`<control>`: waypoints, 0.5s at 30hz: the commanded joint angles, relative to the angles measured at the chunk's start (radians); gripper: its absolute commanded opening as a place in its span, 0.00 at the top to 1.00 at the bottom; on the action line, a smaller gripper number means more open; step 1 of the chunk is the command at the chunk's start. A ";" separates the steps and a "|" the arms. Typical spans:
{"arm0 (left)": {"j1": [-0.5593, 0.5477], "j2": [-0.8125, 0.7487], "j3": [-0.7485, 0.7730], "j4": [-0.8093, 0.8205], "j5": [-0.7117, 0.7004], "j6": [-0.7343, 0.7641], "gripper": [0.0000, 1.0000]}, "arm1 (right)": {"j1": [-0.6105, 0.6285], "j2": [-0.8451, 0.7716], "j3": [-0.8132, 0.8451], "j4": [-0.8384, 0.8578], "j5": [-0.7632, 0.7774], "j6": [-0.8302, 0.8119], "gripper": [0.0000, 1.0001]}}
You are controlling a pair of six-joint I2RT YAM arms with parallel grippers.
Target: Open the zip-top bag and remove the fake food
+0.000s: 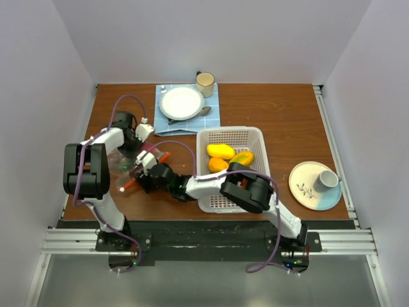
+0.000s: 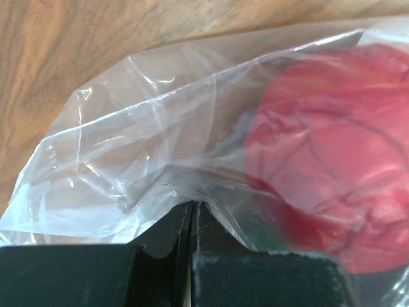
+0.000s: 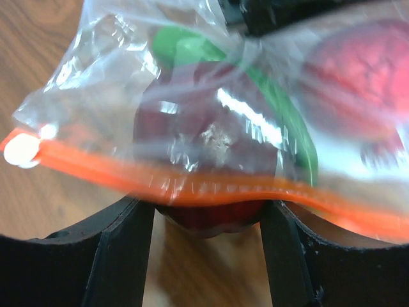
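The zip-top bag [image 1: 130,167] hangs crumpled between my two grippers at the table's left, and its orange-red zip strip [image 3: 96,163] runs across the right wrist view. My left gripper [image 2: 192,206] is shut on a fold of the bag's clear plastic, with a red piece [image 2: 332,160] close behind the film. My right gripper [image 3: 208,214] has a finger against each side of a maroon piece of fake food [image 3: 204,147], which pokes out below the strip. A green piece [image 3: 192,48] and a red piece [image 3: 364,77] lie deeper in the bag. Yellow and orange fake food [image 1: 220,151] lies in the white basket [image 1: 230,132].
A blue mat with a white plate [image 1: 181,102], a spoon and a cup [image 1: 205,83] sits at the back. At the right stands a plate with a grey cup [image 1: 326,180]. The basket stands right beside the right arm's elbow.
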 commanded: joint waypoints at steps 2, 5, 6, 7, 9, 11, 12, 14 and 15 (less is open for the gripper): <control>0.022 0.128 -0.055 -0.054 0.011 -0.008 1.00 | 0.000 -0.233 -0.189 -0.012 0.068 -0.030 0.75; 0.031 0.136 -0.021 -0.060 0.011 -0.009 1.00 | 0.000 -0.385 -0.301 -0.054 0.111 -0.049 0.76; 0.031 0.133 -0.012 -0.066 0.009 -0.017 1.00 | 0.000 -0.453 -0.321 -0.072 0.125 -0.055 0.76; 0.031 0.127 -0.003 -0.089 0.015 -0.020 1.00 | -0.001 -0.492 -0.356 -0.107 0.147 -0.060 0.77; 0.031 0.096 0.030 -0.121 0.058 -0.032 1.00 | -0.006 -0.553 -0.385 -0.144 0.232 -0.081 0.79; 0.031 0.070 0.066 -0.181 0.090 -0.043 1.00 | -0.018 -0.644 -0.424 -0.198 0.289 -0.089 0.82; 0.029 0.043 0.077 -0.204 0.133 -0.048 1.00 | -0.044 -0.676 -0.436 -0.215 0.332 -0.083 0.83; 0.028 -0.003 0.100 -0.270 0.173 -0.051 1.00 | -0.088 -0.753 -0.470 -0.276 0.365 -0.051 0.87; 0.029 -0.020 0.103 -0.288 0.213 -0.049 1.00 | -0.145 -0.774 -0.482 -0.297 0.394 -0.002 0.89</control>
